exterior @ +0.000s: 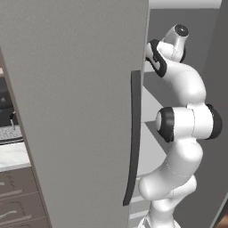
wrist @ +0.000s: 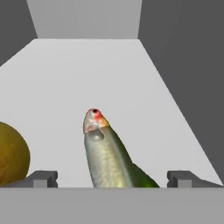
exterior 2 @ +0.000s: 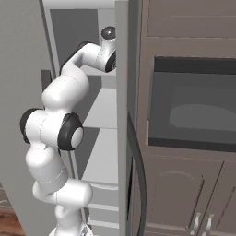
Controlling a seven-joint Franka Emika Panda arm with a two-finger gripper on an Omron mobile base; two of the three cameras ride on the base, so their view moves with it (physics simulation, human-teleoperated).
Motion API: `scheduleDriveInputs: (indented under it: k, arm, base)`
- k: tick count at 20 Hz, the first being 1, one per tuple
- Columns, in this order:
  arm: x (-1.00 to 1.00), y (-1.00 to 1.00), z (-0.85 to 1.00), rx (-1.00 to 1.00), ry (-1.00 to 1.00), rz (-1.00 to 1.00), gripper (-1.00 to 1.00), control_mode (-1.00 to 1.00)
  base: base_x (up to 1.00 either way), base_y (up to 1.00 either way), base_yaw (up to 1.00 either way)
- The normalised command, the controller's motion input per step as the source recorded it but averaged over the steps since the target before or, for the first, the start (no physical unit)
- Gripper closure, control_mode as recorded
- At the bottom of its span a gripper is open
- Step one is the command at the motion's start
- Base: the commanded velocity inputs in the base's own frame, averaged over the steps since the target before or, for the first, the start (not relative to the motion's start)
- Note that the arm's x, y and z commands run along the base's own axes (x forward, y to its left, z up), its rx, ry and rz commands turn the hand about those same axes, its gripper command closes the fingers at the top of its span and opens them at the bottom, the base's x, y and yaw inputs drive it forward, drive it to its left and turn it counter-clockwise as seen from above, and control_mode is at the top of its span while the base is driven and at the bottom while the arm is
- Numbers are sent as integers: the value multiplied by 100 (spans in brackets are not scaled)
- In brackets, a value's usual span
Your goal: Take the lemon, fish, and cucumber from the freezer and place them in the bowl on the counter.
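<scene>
A: Where does the arm (exterior: 182, 116) stand?
B: It reaches past the freezer (exterior: 80, 111) door's dark handle (exterior: 132, 138) into the open compartment.

A: Gripper (wrist: 112, 178) state?
B: Fingers (wrist: 43, 178) spread wide, one each side of the fish (wrist: 105, 153), nothing pinched.

A: Task items?
B: The fish lies on the pale shelf (wrist: 87, 78), head pointing toward the back wall. The lemon (wrist: 12, 158) sits at the hand view's left edge, by the left finger. The cucumber (wrist: 142, 177) shows as a green sliver against the fish's right flank.

One fish (wrist: 105, 153), one lemon (wrist: 11, 153), one cucumber (wrist: 142, 177) — one freezer (exterior: 80, 111), several shelves
</scene>
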Motion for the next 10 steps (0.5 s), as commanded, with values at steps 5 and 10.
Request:
scheduleDriveInputs:
  k: [5,10]
  arm:
    - [0,-38,-37,0,0,0,-100,-100]
    - [0,-36,-36,0,0,3,-100,-100]
  base:
    - [0,0,0]
    - [0,0,0]
